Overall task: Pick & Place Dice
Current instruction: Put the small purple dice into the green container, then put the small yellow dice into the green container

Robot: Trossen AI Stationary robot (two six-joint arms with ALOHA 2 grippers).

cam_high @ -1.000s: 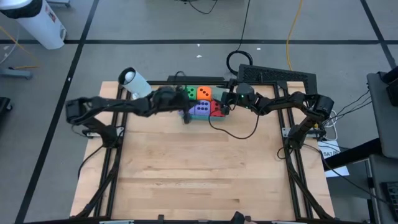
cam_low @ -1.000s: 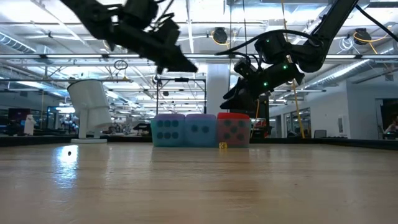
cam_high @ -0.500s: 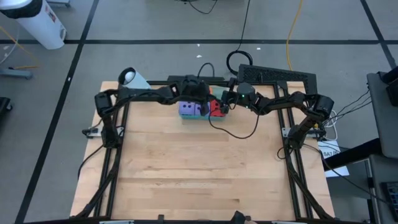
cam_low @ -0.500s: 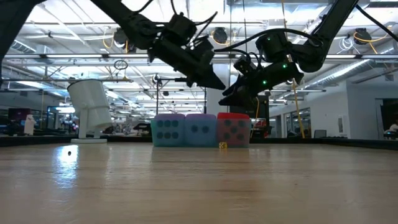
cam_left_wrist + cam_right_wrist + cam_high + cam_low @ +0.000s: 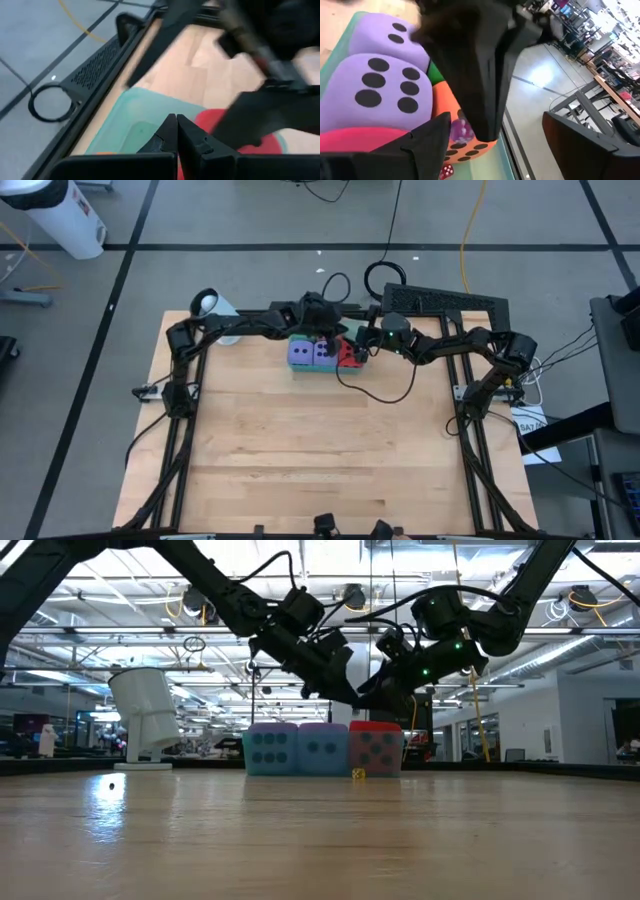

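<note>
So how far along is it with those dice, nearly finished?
Mostly, it seems. Both purple dice and the red die sit packed together on the green tray, and the orange die shows behind them in the right wrist view. Right now the left gripper, jaws shut and empty, hovers over the cluster, and the right gripper hangs beside it, jaws open. What remains is unclear.

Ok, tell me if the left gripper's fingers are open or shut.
Shut: in the left wrist view the left gripper has its two dark fingers pressed together, empty, above the green tray.
</note>
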